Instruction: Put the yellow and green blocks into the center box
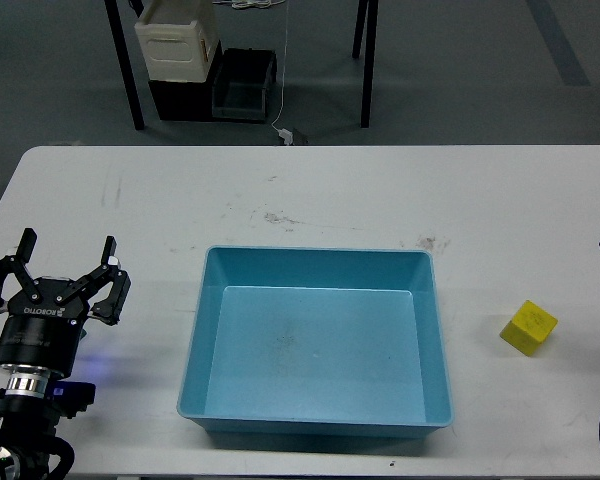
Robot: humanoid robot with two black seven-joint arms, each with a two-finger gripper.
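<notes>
- the left gripper [68,262] hovers over the table's [310,190] near left corner, jaws spread wide and holding nothing.
- the right gripper is barely in view: only dark parts show at the right edge, so i cannot tell how its jaws stand.
- the tray [198,330] sits at the middle of the table, close to the near edge, and looks empty inside.
- the yellow block [528,327] lies on the table just right of the tray, near the right edge, turned a little so a corner faces the near side.
- a bit of the green block shows beside the left gripper, mostly hidden behind it.
- my judgement: the step in hand is picking the yellow block, and the right arm suits it best since the block lies on that side.
- to do it well, come down from above with the jaws open, turned to match the block's flat sides, not its corners.
- close on the middle of the block, lift clear of the tray's right wall, then release low over the tray floor so it does not bounce out.
- the block is a small bright yellow cube with faint marks on top; its hard flat faces should grip well.
- the tray is light blue, shallow, with sloped walls, far wider than the block.
</notes>
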